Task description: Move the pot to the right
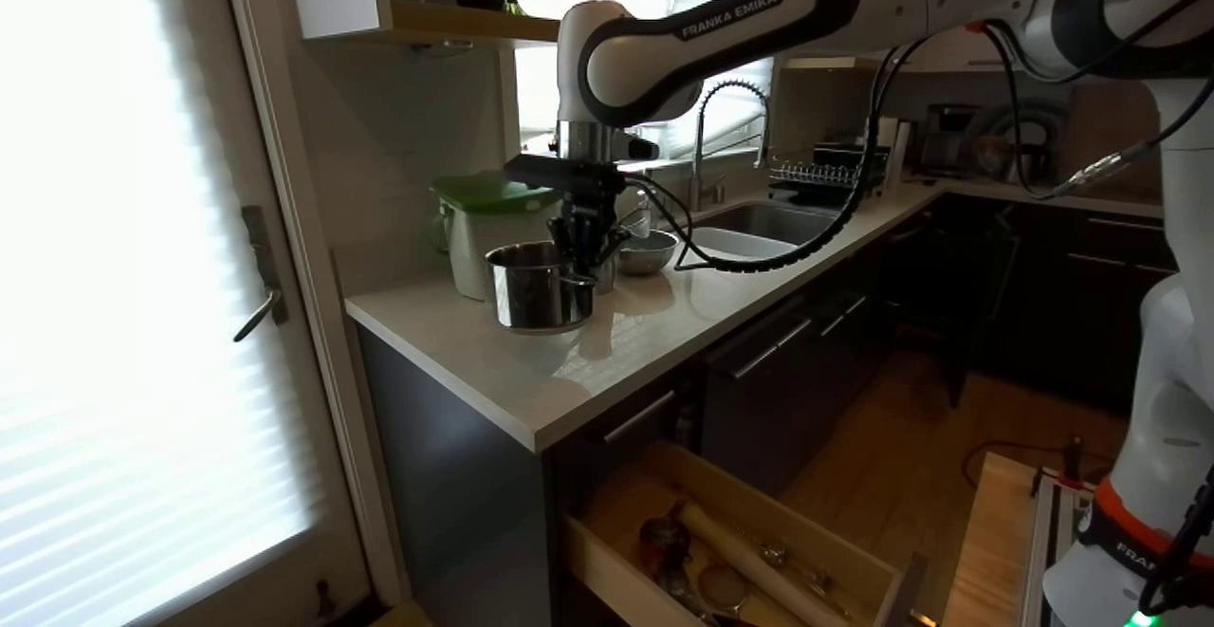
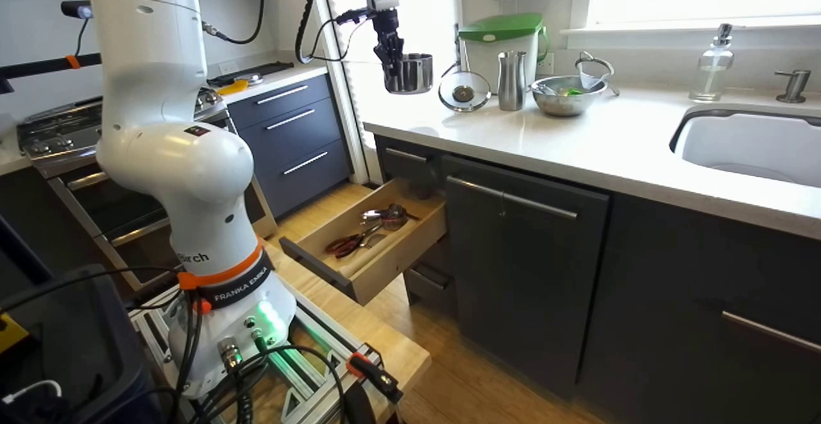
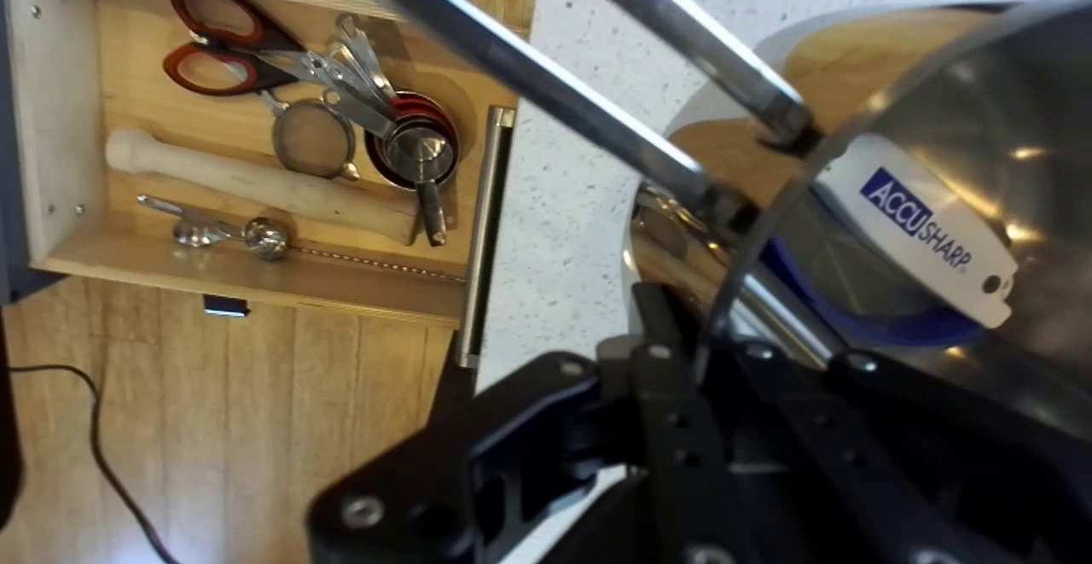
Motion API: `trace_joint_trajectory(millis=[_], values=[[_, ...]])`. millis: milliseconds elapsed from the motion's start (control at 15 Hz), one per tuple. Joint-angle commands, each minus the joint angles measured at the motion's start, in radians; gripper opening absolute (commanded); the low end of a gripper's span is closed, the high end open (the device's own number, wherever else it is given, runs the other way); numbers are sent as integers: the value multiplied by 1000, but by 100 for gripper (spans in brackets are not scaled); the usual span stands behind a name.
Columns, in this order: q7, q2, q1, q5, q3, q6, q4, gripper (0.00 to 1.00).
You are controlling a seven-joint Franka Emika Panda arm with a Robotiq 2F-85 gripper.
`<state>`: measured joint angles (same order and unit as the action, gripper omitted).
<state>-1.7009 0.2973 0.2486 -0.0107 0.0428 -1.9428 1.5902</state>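
The pot (image 1: pixel 539 290) is a shiny silver metal cylinder with small handles. My gripper (image 1: pixel 585 262) is shut on the pot's rim and wall. In an exterior view the pot (image 2: pixel 415 74) hangs upright above the counter's end, with the gripper (image 2: pixel 391 65) at its side. In the wrist view one finger lies outside the pot's wall (image 3: pixel 981 103) and one inside; the gripper (image 3: pixel 691 325) has the rim between its fingers. A white and blue sharpener (image 3: pixel 921 227) lies inside the pot. The fingertips are partly hidden.
On the counter (image 2: pixel 513 138) stand a green-lidded container (image 2: pixel 507 33), a glass lid (image 2: pixel 465 90), a steel pitcher (image 2: pixel 512 81), a metal bowl (image 2: pixel 564 103) and a soap bottle (image 2: pixel 712 71). The sink (image 2: pixel 744 135) lies beyond. An open drawer (image 2: pixel 410 251) with utensils juts out below.
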Motion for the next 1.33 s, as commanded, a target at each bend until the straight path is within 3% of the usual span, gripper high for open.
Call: trace_joint_trajectory(millis=[0,333,400,467,800,1267], values=[[-196,-114,-1,-11,-5,-47,136,1],[-423,-197,-39,-32,-12,-57,275,1],[-430,-200,-52,1,-6,-70,292,1],[-378,-137,-50,-20,10,-18,212,5],[-430,-169,-81,-18,-5,-43,283,1],[-559,-206,-145,-97,-59,-73,362,1]])
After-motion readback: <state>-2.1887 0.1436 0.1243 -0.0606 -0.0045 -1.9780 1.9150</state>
